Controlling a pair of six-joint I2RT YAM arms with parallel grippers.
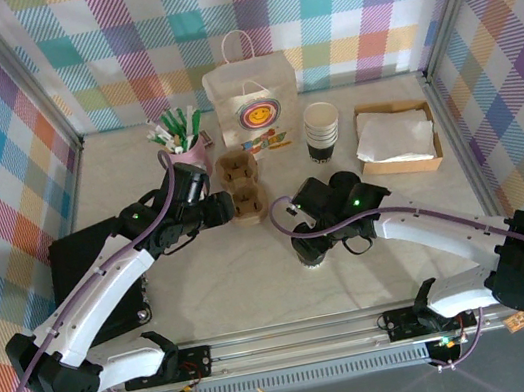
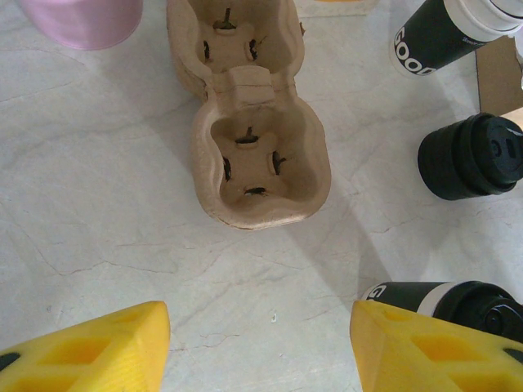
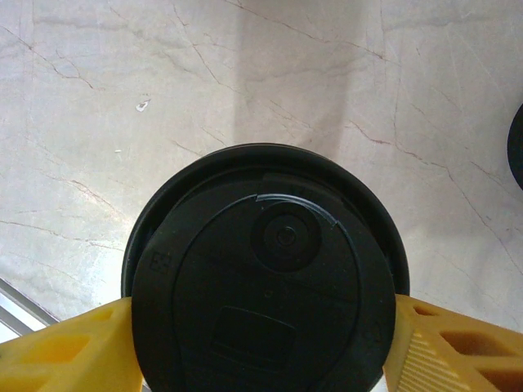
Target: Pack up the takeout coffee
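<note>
The takeout coffee (image 3: 270,286) stands on the table with its round black lid facing the right wrist camera. My right gripper (image 3: 265,343) straddles it, one yellow finger on each side below the lid. The lid hides whether the pads touch the cup. From above, the right gripper (image 1: 309,244) is at the table's middle. A brown pulp cup carrier (image 1: 240,188) lies just left of it, and both of the carrier's (image 2: 253,155) wells are empty. My left gripper (image 2: 261,343) hangs open and empty over bare table just short of the carrier; from above the left gripper (image 1: 227,209) is at its left side.
Another black-lidded cup (image 2: 474,155) stands right of the carrier. A lidless cup stack (image 1: 321,130), a white paper bag (image 1: 254,106), a pink cup of green and white sticks and a cardboard box of napkins (image 1: 396,137) line the back. A black slab (image 1: 84,278) lies at the left.
</note>
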